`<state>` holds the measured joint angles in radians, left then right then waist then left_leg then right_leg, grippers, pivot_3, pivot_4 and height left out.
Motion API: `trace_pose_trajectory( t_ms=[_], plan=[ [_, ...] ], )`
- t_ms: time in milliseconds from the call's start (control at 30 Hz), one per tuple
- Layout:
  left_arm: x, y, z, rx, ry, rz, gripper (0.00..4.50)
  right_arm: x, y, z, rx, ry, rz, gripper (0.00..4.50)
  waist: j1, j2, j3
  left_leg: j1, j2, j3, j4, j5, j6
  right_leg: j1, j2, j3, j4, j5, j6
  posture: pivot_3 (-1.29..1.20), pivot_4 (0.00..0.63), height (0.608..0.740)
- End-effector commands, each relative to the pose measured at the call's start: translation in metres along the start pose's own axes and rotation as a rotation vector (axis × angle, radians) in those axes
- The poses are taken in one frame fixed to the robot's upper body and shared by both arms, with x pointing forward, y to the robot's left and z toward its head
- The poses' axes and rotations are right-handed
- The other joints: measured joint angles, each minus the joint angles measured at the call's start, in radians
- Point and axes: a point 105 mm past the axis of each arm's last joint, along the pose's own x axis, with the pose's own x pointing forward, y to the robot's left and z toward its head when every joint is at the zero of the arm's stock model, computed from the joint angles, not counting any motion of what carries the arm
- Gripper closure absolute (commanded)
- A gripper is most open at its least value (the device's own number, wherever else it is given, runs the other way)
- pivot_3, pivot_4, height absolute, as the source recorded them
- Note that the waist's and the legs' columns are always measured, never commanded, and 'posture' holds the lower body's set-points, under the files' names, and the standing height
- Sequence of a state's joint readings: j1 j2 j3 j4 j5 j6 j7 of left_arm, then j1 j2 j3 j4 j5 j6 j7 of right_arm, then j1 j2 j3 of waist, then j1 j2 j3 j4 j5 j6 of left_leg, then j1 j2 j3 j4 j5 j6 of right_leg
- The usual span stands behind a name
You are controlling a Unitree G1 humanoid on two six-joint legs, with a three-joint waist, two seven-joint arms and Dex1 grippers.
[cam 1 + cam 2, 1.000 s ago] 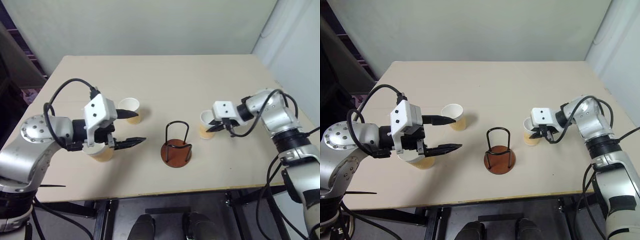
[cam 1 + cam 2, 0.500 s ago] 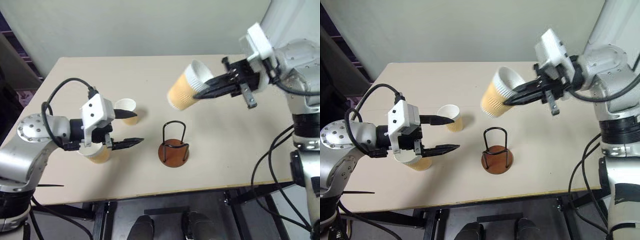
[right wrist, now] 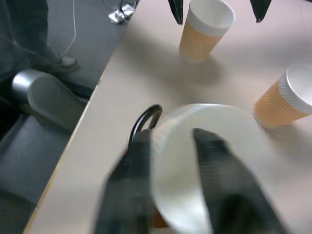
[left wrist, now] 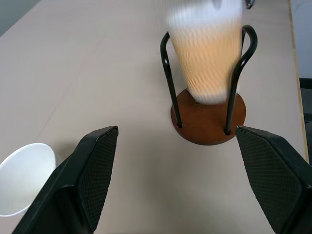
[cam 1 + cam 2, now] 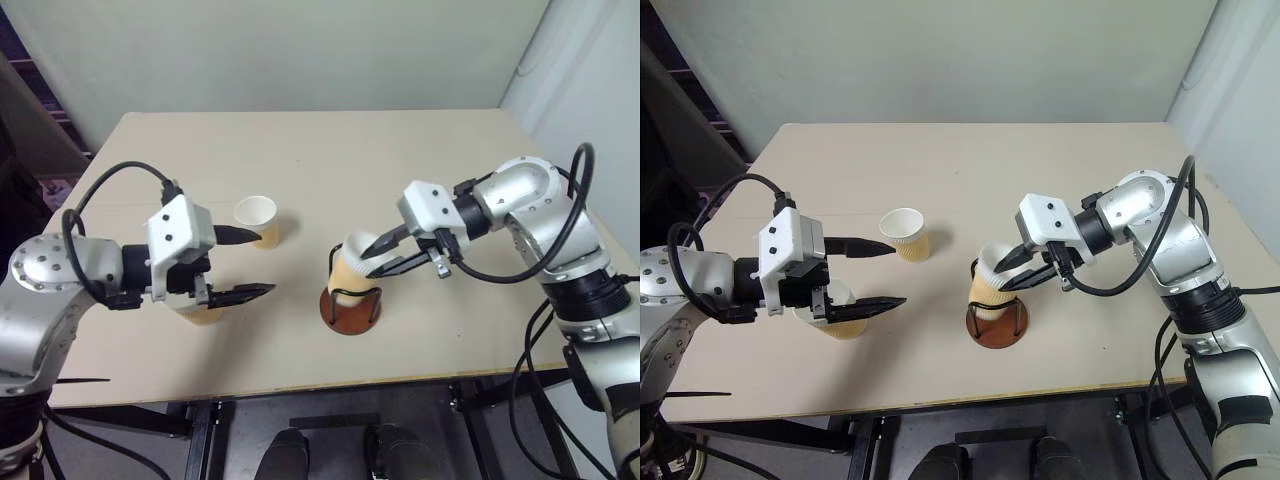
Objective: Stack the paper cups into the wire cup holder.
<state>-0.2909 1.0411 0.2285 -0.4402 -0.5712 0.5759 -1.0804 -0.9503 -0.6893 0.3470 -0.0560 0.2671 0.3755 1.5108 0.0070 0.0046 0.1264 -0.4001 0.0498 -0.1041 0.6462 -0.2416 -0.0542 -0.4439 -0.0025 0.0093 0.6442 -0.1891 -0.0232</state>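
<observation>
One paper cup (image 5: 350, 272) sits tilted between the black wires of the wire cup holder (image 5: 343, 314), and it looks blurred in the left wrist view (image 4: 207, 58). My right gripper (image 5: 370, 262) is at that cup's rim with its fingers apart, one inside the mouth and one outside, so it is open. A second paper cup (image 5: 258, 218) stands upright to the left of the holder. The third paper cup (image 5: 203, 312) stands under my left gripper (image 5: 245, 263), which hovers open and points toward the holder with nothing between its fingers.
The tan table (image 5: 330, 150) has free room at the back and on the right. Its front edge runs close below the holder. A cable loops over each arm. Past the table's edge the right wrist view shows a dark floor (image 3: 44, 161).
My right gripper lifted the cup from the table's right side, carried it left over the holder, lowered it between the wires and opened. The left gripper stayed about where it was.
</observation>
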Motion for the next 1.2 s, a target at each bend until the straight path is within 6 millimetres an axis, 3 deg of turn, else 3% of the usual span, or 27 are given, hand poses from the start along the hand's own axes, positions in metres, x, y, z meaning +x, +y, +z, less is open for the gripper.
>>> trace_pose_trajectory(
  t_ms=[33, 100, 200, 333, 467, 633, 900, 1100, 1200],
  plan=[
    [-0.014, 0.016, 0.013, 0.067, -0.005, 0.081, 0.37, -0.002, -0.004, 0.009, -0.047, 0.003, -0.024, 1.67, 0.0, 0.0, 0.0, 0.0, 0.0, 0.0, 0.0, 0.0, 0.0, 0.0, 0.0, 0.0, 0.0, 0.0, 0.0, 0.0, 0.15, 0.74],
    [-0.016, 0.027, 0.016, 0.072, -0.015, 0.128, 0.37, -0.009, -0.008, 0.01, -0.057, 0.007, -0.048, 0.98, 0.002, 0.0, 0.0, 0.0, 0.0, 0.0, 0.0, 0.0, 0.0, 0.0, 0.0, 0.0, 0.0, 0.0, 0.0, 0.0, 0.15, 0.74],
    [-0.008, 0.048, 0.016, 0.123, 0.012, 0.175, 0.37, -0.036, -0.028, 0.021, -0.072, -0.035, -0.165, 0.03, 0.005, 0.0, 0.0, 0.0, -0.001, -0.001, 0.0, 0.0, 0.0, 0.0, -0.001, 0.0, 0.0, 0.0, 0.0, 0.0, 0.15, 0.74],
    [0.011, 0.07, 0.002, 0.21, 0.136, 0.138, 0.37, -0.064, -0.036, 0.028, -0.054, -0.122, -0.262, 0.03, 0.013, 0.0, 0.0, 0.0, -0.003, -0.001, 0.0, 0.001, 0.001, 0.0, -0.002, 0.001, 0.0, 0.002, 0.001, 0.0, 0.15, 0.74],
    [0.025, 0.091, -0.008, 0.293, 0.266, 0.044, 0.37, -0.063, -0.029, 0.014, -0.038, -0.066, -0.297, 0.03, 0.015, -0.001, 0.0, -0.001, -0.002, -0.001, 0.0, 0.001, 0.001, 0.0, -0.002, 0.0, -0.002, 0.002, 0.001, 0.0, 0.15, 0.74],
    [0.033, 0.109, -0.012, 0.364, 0.34, -0.026, 0.37, -0.065, -0.02, 0.009, -0.004, -0.059, -0.339, 0.03, 0.012, 0.0, 0.0, -0.007, -0.002, -0.001, 0.001, 0.0, 0.001, -0.004, -0.002, 0.0, -0.003, 0.007, 0.013, 0.0, 0.15, 0.74],
    [0.04, 0.103, -0.034, 0.383, 0.44, -0.202, 0.37, -0.072, -0.005, 0.002, 0.043, -0.037, -0.377, 0.03, 0.013, 0.0, 0.0, -0.01, -0.002, -0.001, 0.001, 0.0, 0.002, -0.005, -0.002, 0.0, -0.008, 0.006, 0.018, 0.0, 0.15, 0.74],
    [0.054, 0.111, -0.046, 0.406, 0.463, -0.179, 0.37, -0.073, -0.004, 0.003, 0.064, -0.044, -0.422, 0.03, 0.016, 0.0, 0.0, -0.015, -0.002, -0.001, 0.006, -0.002, 0.007, -0.005, -0.002, 0.0, -0.013, 0.009, 0.023, 0.0, 0.15, 0.74],
    [0.063, 0.112, -0.043, 0.407, 0.432, -0.178, 0.9, -0.075, -0.001, 0.002, 0.076, -0.037, -0.433, 0.0, 0.02, 0.0, 0.0, -0.018, -0.003, -0.001, 0.012, -0.003, 0.009, -0.005, -0.002, 0.0, -0.014, 0.011, 0.026, 0.0, 0.15, 0.74]
  ],
)
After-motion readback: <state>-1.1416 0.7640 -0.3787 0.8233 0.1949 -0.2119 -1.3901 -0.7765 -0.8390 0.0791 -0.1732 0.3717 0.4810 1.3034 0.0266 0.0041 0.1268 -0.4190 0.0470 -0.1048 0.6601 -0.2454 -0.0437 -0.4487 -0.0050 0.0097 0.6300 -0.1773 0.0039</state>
